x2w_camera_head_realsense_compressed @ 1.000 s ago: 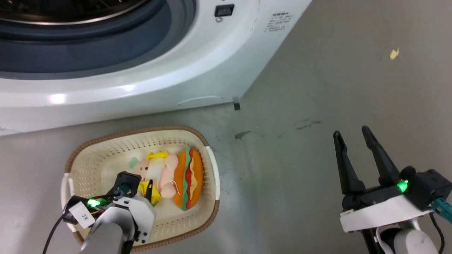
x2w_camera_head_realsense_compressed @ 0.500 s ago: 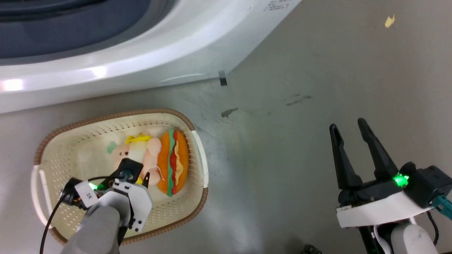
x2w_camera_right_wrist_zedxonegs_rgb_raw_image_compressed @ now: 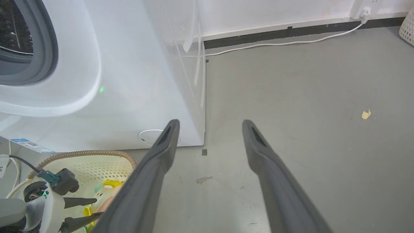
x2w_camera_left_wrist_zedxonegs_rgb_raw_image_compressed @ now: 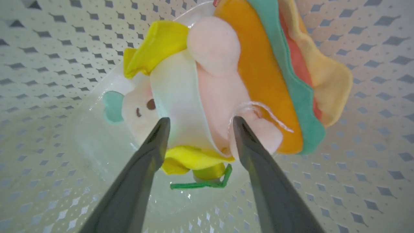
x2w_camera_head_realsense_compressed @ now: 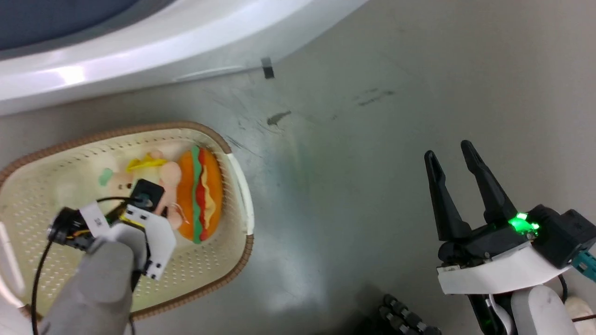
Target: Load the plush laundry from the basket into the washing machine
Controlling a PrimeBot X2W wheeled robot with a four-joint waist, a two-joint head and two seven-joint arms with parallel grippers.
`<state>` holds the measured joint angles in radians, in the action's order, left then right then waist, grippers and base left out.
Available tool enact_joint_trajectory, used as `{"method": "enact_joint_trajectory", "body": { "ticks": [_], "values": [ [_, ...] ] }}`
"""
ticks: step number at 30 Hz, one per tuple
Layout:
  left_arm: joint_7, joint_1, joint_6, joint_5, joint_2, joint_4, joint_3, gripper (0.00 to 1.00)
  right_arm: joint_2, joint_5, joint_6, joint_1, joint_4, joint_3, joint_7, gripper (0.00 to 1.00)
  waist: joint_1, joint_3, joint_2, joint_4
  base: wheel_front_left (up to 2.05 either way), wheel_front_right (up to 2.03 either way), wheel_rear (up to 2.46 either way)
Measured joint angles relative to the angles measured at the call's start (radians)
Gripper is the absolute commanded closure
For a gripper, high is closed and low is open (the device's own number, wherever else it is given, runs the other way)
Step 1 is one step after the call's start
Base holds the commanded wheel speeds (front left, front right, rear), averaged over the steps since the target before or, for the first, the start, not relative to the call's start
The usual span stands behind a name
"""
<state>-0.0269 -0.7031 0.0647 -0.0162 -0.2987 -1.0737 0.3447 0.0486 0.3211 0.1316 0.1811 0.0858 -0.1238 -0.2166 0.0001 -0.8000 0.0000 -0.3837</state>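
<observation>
The plush laundry (x2w_camera_head_realsense_compressed: 200, 195), an orange hot dog beside a pale pink figure (x2w_camera_left_wrist_zedxonegs_rgb_raw_image_compressed: 210, 84) with yellow parts, lies in the cream basket (x2w_camera_head_realsense_compressed: 235, 160) on the floor. My left wrist (x2w_camera_head_realsense_compressed: 149, 223) hangs over the figure. In the left wrist view my left gripper (x2w_camera_left_wrist_zedxonegs_rgb_raw_image_compressed: 200, 121) is open, its fingers straddling the figure's white and pink body just above it. My right gripper (x2w_camera_head_realsense_compressed: 448, 151) is open and holds nothing, above bare floor to the right of the basket. The washing machine (x2w_camera_head_realsense_compressed: 186, 51) stands just behind the basket, and its grey door seal (x2w_camera_right_wrist_zedxonegs_rgb_raw_image_compressed: 45, 48) shows in the right wrist view.
A white cable (x2w_camera_right_wrist_zedxonegs_rgb_raw_image_compressed: 275, 43) runs along the wall behind the washer. A yellow scrap (x2w_camera_right_wrist_zedxonegs_rgb_raw_image_compressed: 366, 114) and a black tape mark (x2w_camera_head_realsense_compressed: 267, 73) lie on the grey floor. A dark part of my base (x2w_camera_head_realsense_compressed: 400, 316) sits at the bottom edge.
The head camera has tipped, so washer and basket slid up and left in the picture. My left gripper has come closer over the pink figure. Both grippers stay open.
</observation>
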Motion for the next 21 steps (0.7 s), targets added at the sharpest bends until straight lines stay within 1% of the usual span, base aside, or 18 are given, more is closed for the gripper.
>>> {"method": "enact_joint_trajectory", "body": {
  "ticks": [9, 14, 15, 16, 18, 21],
  "values": [
    [0.031, -0.087, 0.0, -0.008, -0.03, -0.092, 0.054, 0.0, 0.0, 0.025, 0.0, 0.013, 0.008, 0.0, -0.019, 0.0, -0.0001, -0.078, 0.0, -0.036, 0.0, 0.0, 0.0],
    [0.035, -0.121, 0.0, -0.001, -0.035, -0.14, 0.071, 0.0, 0.0, 0.035, 0.0, 0.03, 0.014, -0.001, -0.031, 0.0, -0.0001, -0.118, 0.0, -0.05, 0.0, 0.0, 0.0],
    [0.035, -0.126, 0.002, 0.002, -0.037, -0.149, 0.076, 0.66, 0.0, 0.036, 0.0, 0.034, 0.014, -0.002, -0.032, 0.0, -0.0001, -0.126, 0.0, -0.053, 0.0, 0.0, 0.0],
    [0.033, -0.135, 0.007, 0.002, -0.039, -0.158, 0.081, 1.0, 0.0, 0.039, 0.0, 0.036, 0.014, -0.003, -0.032, 0.0, -0.0001, -0.134, 0.0, -0.056, 0.0, 0.0, 0.0],
    [0.027, -0.147, 0.011, 0.007, -0.041, -0.174, 0.089, 1.0, 0.0, 0.041, 0.0, 0.045, 0.013, -0.005, -0.038, 0.0, -0.0001, -0.147, 0.0, -0.059, 0.0, 0.0, 0.0],
    [0.008, -0.147, 0.007, 0.041, -0.031, -0.187, 0.073, 1.0, 0.0, 0.04, 0.0, 0.056, 0.013, -0.001, -0.04, 0.0, -0.0001, -0.138, 0.0, -0.054, 0.0, 0.0, 0.0]
  ]
}}
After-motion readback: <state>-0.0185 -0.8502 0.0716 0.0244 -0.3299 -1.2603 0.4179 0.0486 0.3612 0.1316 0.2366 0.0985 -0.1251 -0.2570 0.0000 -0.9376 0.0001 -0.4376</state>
